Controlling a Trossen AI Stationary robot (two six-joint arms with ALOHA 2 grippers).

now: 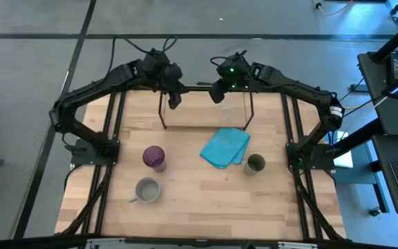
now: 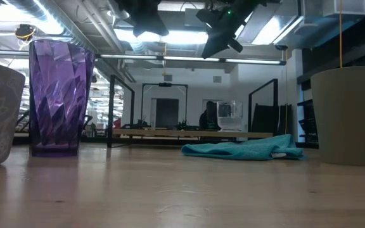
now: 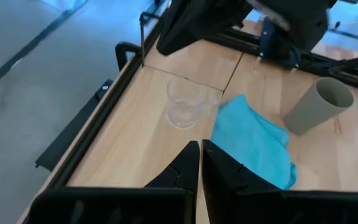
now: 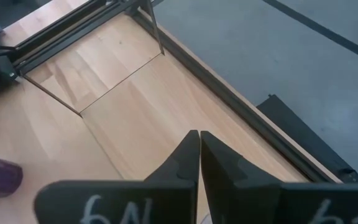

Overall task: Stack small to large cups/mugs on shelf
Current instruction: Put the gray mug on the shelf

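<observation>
Clear glass [image 1: 227, 113] stands on the shelf [image 1: 206, 126], seemingly just beneath the closed right pincer [image 1: 216, 95].

We see two dark, nearly black arms built from slim tubes and chunkier joint housings. In the high view, the left arm [image 1: 92, 93] and the right arm [image 1: 302, 90] mirror each other, each rising from a blocky black base plate bolted to the table edge. Thin black cables loop from the wrist housings at about 12 o'clock. A small green light glows on the right arm's wrist unit [image 1: 231, 69]. A pale band rings the right arm's elbow joint. The left gripper [image 3: 201, 163] has two matte black, wedge-shaped fingers meeting in a narrow seam. The right gripper [image 4: 199, 155] looks alike, with white handwritten marks on its black body at 6 o'clock.
</observation>
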